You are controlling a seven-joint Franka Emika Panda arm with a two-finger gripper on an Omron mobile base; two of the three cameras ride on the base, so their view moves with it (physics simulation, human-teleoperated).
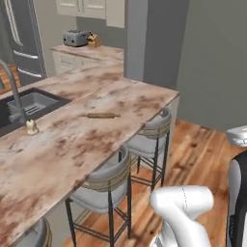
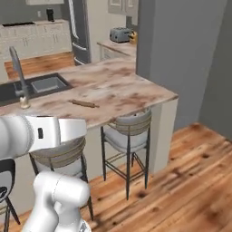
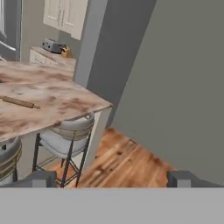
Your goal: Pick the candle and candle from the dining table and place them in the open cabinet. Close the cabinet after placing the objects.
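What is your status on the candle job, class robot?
Tool open, empty, facing floor and wall. One candle on dining table beside sink. Rolling pin lies nearby.

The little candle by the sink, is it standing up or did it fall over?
Standing up. The candle sits upright on the table beside the tap, base down, apart from the rolling pin.

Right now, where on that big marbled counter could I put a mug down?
The dining table is mostly bare: the corner beyond the rolling pin, above the stools, and the near stretch this side of the small candle. It is crowded only by the sink and tap.
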